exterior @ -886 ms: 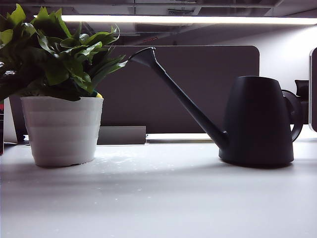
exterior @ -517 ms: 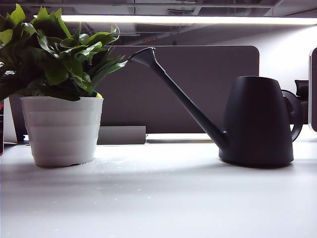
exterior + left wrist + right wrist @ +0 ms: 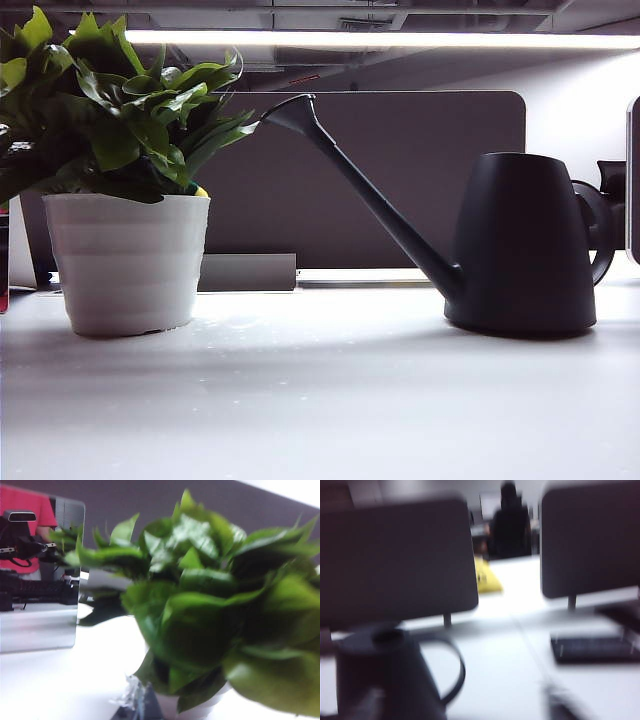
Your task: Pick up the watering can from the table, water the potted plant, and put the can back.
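White table (image 3: 330,400), grey divider (image 3: 400,180)

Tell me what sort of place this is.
Likely an open-plan office: dark desk divider panels stand behind the white table, long ceiling light strips overhead, and a person at further desks.

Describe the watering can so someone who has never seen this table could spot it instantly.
On the white table, look right of the potted plant. The watering can stands upright there, its loop handle on the far side from the plant. It is matte black, and its long thin spout slants up toward the leaves.
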Controlling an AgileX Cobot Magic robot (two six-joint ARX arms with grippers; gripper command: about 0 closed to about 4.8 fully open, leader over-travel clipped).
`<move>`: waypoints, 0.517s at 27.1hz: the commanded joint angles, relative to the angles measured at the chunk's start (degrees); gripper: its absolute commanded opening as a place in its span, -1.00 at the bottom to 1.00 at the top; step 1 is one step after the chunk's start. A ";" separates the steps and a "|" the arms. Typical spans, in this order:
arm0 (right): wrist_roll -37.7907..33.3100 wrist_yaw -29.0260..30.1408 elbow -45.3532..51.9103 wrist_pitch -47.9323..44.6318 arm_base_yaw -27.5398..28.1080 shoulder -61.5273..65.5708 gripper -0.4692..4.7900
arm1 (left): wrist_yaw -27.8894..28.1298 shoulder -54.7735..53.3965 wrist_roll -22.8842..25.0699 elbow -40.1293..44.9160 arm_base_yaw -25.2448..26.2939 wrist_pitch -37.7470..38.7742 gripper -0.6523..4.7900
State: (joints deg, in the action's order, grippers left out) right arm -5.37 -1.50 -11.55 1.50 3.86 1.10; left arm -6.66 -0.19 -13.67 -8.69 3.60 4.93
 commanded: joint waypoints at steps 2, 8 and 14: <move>7.93 3.30 -7.76 -0.92 -0.15 5.75 1.00 | -0.68 -0.26 0.17 -5.57 -1.95 3.74 -0.78; 13.73 7.58 -16.24 -1.92 -0.15 21.14 1.00 | -2.38 -4.31 0.15 -14.80 -7.58 6.47 -0.78; 20.39 7.85 -21.49 -7.32 -0.13 36.35 1.00 | -0.11 -12.55 1.88 -25.86 -15.12 7.19 -0.78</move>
State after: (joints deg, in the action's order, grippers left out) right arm 12.67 6.13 -32.40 -2.72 3.79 35.55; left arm -7.86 -10.94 -13.04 -32.23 -10.11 12.21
